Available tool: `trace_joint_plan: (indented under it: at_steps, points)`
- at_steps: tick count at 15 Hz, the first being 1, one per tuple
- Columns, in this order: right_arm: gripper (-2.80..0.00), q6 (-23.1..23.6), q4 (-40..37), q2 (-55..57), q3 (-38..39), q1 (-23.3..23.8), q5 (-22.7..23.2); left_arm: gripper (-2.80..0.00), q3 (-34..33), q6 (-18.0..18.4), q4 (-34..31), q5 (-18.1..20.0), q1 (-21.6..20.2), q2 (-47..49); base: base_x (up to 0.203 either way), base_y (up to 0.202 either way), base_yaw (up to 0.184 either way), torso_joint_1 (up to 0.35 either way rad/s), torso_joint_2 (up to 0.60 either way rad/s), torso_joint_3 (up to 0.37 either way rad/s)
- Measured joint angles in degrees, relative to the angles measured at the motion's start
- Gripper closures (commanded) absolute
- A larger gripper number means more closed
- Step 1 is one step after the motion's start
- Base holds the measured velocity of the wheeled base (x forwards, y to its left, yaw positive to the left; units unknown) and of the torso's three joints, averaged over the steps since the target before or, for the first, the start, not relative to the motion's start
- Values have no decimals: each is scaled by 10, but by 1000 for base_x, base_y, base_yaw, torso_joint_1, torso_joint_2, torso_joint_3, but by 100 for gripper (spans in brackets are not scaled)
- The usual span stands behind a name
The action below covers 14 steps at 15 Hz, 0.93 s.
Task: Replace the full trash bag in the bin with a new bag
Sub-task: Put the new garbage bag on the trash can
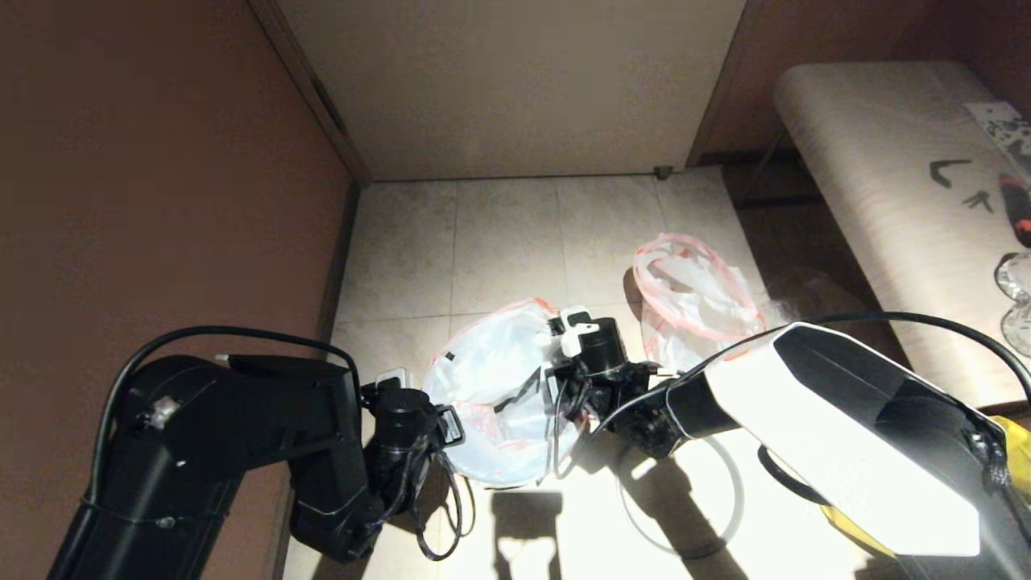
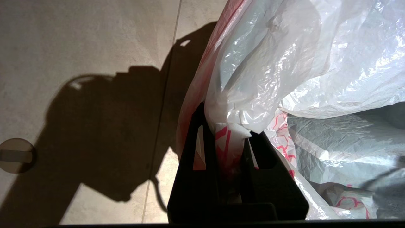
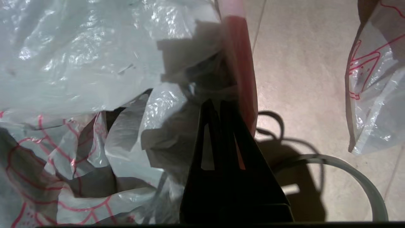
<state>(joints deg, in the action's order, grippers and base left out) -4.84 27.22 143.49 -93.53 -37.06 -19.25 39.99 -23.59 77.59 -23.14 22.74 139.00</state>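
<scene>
The new bag [image 1: 495,387], thin translucent white plastic with a red-orange hem, hangs spread between both grippers over the tiled floor. My left gripper [image 1: 447,425] is shut on a bunch of its hem [image 2: 226,139], gripper [image 2: 228,126]. My right gripper [image 1: 556,374] is shut on the opposite side, gripper [image 3: 216,105], with the reddish hem [image 3: 242,72] running beside its fingers. The full trash bag [image 1: 693,302], with a pink-red hem, sits on the floor beyond the right gripper, also the full trash bag [image 3: 373,95]. The bin's grey hoop [image 1: 676,503] lies loose on the floor. The bin's black body is hidden.
A brown wall [image 1: 161,201] runs close along the left arm. A pale bench [image 1: 878,201] with small items stands at the right. A yellow bag [image 1: 1016,443] shows at the right edge. Open floor tiles [image 1: 499,242] lie ahead, up to a door.
</scene>
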Motion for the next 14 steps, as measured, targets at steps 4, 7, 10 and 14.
trace_joint_plan:
  at_steps: [4, 7, 10, 14]
  points:
    - [0, -1, 9, 4, -8, 18, -3, 0, 0, 0, 0, 0, 0, 1, 0, 0, 0, 0, 0, 0]
    - [0, -1, 28, -10, 15, 18, -3, 0, 0, 1, 0, 1, 0, 2, 0, 0, 0, 0, 0, 0]
    - [0, -4, 45, -11, 44, 18, -3, 0, 0, 1, 0, 0, 0, 2, 0, 0, 0, 0, 0, 0]
    - [0, -9, 82, 11, 62, 26, -4, 0, 0, 1, 0, 0, -1, 2, 0, 0, 0, 0, 0, 0]
